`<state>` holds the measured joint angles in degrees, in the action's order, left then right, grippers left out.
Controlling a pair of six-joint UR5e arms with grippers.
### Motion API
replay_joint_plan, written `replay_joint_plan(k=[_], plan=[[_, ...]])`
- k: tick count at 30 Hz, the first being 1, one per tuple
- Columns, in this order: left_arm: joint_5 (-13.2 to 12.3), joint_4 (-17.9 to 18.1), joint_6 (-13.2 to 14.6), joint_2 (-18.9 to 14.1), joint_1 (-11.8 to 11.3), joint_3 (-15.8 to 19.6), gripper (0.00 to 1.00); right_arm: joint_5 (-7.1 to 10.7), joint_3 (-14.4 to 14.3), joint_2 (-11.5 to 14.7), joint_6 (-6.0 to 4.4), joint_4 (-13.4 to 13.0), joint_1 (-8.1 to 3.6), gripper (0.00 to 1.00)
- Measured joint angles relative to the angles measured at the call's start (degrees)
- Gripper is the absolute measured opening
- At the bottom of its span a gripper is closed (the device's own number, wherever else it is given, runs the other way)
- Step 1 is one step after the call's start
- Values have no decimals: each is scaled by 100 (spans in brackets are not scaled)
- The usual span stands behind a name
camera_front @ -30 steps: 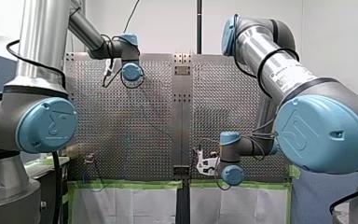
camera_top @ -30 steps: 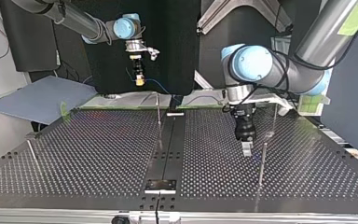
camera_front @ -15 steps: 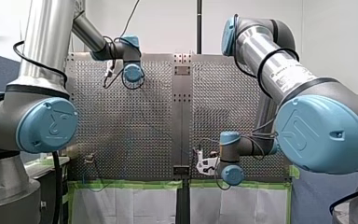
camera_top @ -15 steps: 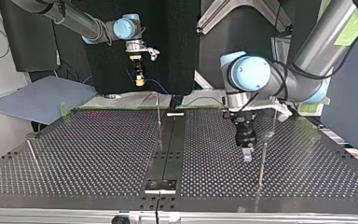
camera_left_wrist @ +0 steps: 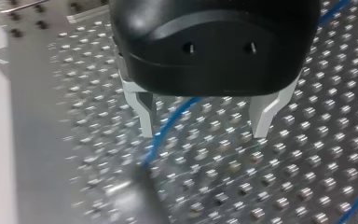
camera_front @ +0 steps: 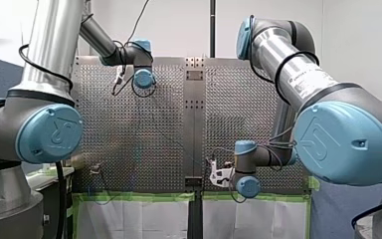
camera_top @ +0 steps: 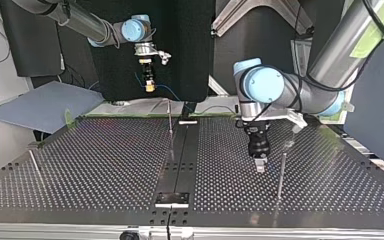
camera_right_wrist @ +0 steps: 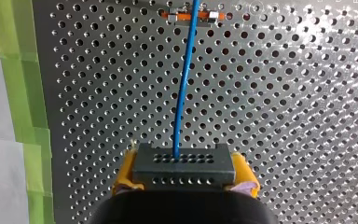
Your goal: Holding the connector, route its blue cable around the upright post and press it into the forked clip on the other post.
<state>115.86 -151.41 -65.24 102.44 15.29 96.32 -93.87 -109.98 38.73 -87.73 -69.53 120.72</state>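
Left wrist view has my left gripper (camera_left_wrist: 205,122) wide open: its two metal fingers (camera_left_wrist: 145,112) stand well apart and hold nothing. The blue cable (camera_left_wrist: 170,126) runs through the gap over the perforated table (camera_left_wrist: 307,158), close to one finger; whether it touches that finger I cannot tell.

In the top view this left gripper (camera_top: 260,166) points down at the table just beside the slim upright post (camera_top: 281,172), on the post's left as that view shows it, with its fingertips low over the holes.

My right gripper (camera_right_wrist: 185,181) is clamped on the connector (camera_right_wrist: 183,161), a dark block squeezed between the yellow pads (camera_right_wrist: 123,173). The blue cable (camera_right_wrist: 182,88) leaves the block's front face and runs straight ahead over a small orange fitting (camera_right_wrist: 191,15) on the table and out of the picture. In the top view the right gripper (camera_top: 150,88) hangs high above the table, well apart from the post, off to the post's left and beyond the table's far edge, so the connector is there too.

Against the top view one second ago, my left gripper has slid a little further to the post's left and its wrist joint has swung the same way. My right gripper and the connector have stayed where they were.
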Motion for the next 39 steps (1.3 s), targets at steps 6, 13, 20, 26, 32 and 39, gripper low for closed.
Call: replay_joint_plan(k=[6,13,20,26,32,39], plan=[[37,-92,-12,210,-4,-30,100,-4,-2,0,0,-5,0,0],[54,-231,-1,446,46,-78,100,-32,-8,0,0,-8,-18,0],[46,-295,6,524,157,-80,100,-60,-5,0,-30,-7,-62,0],[58,-370,30,759,302,-80,100,-64,-10,0,-43,4,-77,0],[140,-407,53,961,441,-75,100,-69,-18,0,-44,1,-79,0],[213,-423,55,1035,542,-57,100,-71,-20,0,-44,0,-79,0]])
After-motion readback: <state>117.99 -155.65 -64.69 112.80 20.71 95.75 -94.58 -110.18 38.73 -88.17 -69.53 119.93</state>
